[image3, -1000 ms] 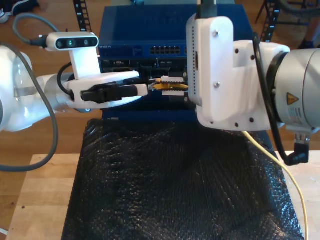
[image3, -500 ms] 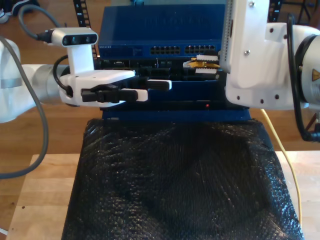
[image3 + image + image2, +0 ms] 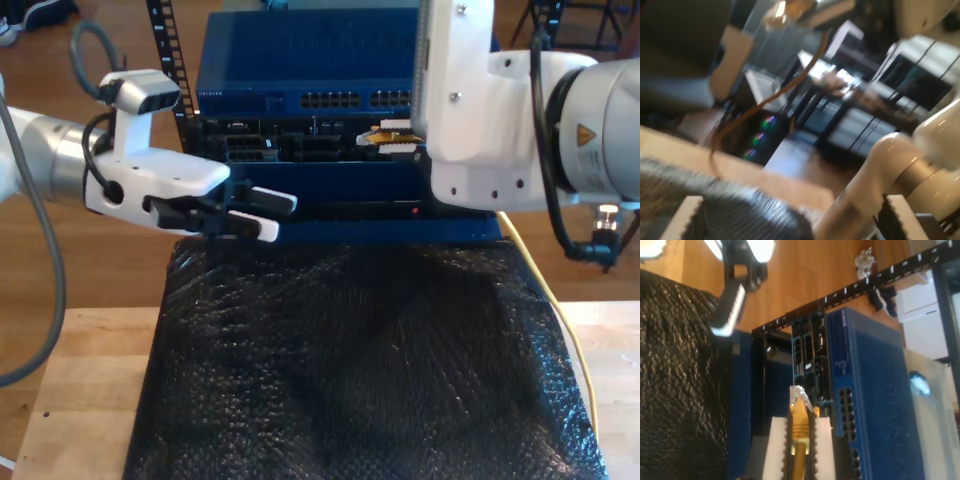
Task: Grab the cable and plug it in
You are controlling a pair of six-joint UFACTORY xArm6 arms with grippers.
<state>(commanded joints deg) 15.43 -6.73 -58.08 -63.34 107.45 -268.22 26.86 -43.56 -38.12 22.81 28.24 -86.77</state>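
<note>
My second gripper [image 3: 800,440] is clamped on the cable [image 3: 799,425], its plug jutting past the fingertips toward the blue switch [image 3: 875,405]. My first gripper [image 3: 262,213] hangs spread, well apart from it

My second gripper [image 3: 799,440] pinches the cable [image 3: 800,422] plug before the blue switch [image 3: 875,405].

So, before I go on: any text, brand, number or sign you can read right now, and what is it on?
No words or numbers can be read.
Yellow warning triangle, a sign with no legible words: on my second arm.
Small white lettering on the blue switch: too blurred to read.
Any marks by the switch's port rows: too small to read.
</note>
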